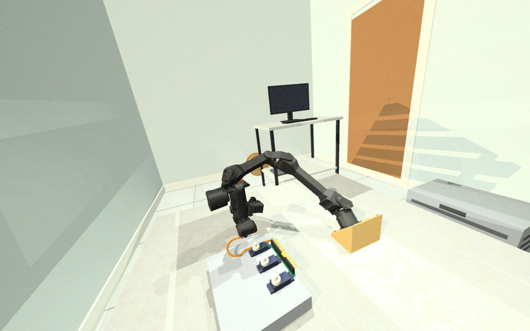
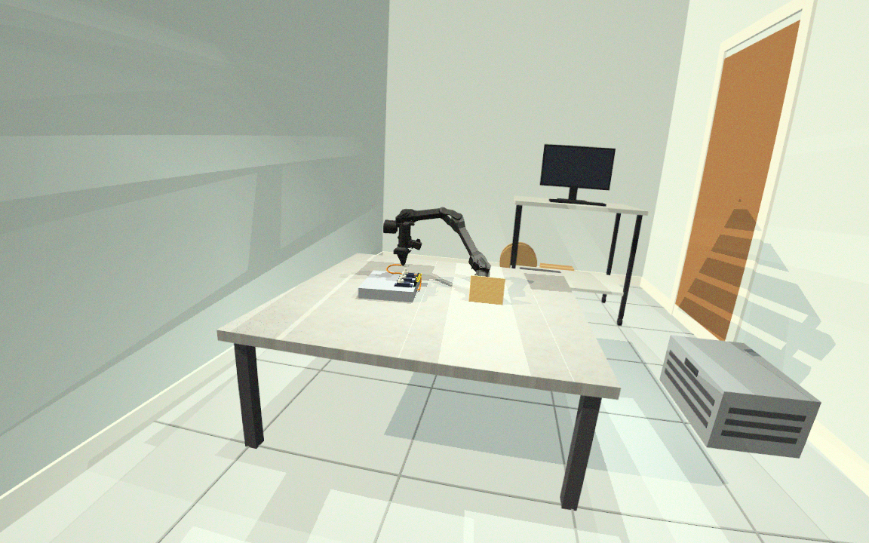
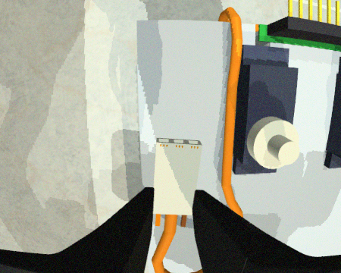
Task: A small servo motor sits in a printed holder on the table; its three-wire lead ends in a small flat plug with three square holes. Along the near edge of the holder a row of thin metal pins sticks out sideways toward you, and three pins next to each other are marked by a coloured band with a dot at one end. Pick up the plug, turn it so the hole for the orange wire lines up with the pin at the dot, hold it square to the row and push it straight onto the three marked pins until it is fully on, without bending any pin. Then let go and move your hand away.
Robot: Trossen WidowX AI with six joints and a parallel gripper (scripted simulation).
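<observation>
The cream plug [image 3: 175, 167] is between my fingertips in the wrist view. Its three holes face the top of that view, with an orange wire stub at the back left and a brown one at the back right. My gripper [image 3: 173, 197] [image 2: 402, 262] is shut on the plug, a little above the pale holder [image 1: 238, 288] [image 2: 383, 292] [image 3: 186, 76]. The orange lead [image 1: 228, 248] [image 3: 231, 114] loops from the plug past the nearest blue servo [image 1: 260, 248] [image 3: 270, 83]. The gold pin row [image 1: 289, 256] [image 3: 320, 12] is apart from the plug; its yellow band is small and its dot cannot be made out.
Two more blue servos [image 1: 269, 264] [image 1: 281, 281] with cream knobs stand on the holder beside the first. A black header strip [image 1: 285, 258] [image 3: 314, 30] on a green board carries the pins. A wooden block [image 1: 359, 234] [image 2: 486, 290] stands by the arm's base.
</observation>
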